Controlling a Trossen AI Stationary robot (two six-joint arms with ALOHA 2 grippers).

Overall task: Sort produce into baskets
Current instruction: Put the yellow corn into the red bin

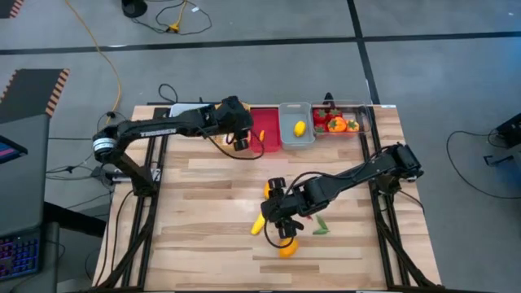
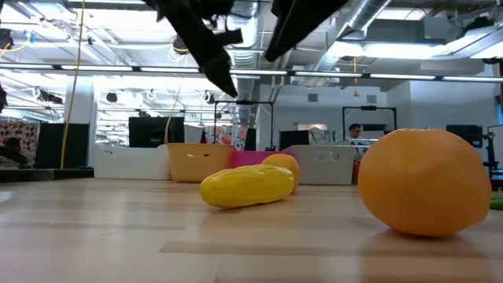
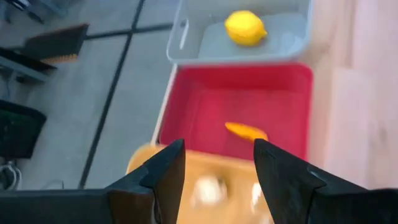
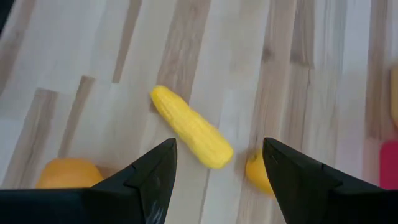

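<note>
Right gripper (image 1: pixel 281 221), fingers wide apart and empty, is hanging over the yellow corn (image 1: pixel 258 225) at lower centre of the overhead frame — apparently lining up to grab it. Left gripper (image 1: pixel 241 134), also spread and empty, is hovering over the bins — red bin (image 1: pixel 269 124) upper centre

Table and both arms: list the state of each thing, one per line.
Left gripper: jaws open, empty, above the bins.
Right gripper: jaws open, empty, over the yellow toy corn cob.
Yellow toy corn cob: lying loose on the table.
Red plastic bin: holds one orange piece.
Grey plastic bin: holds a yellow lemon.
</note>
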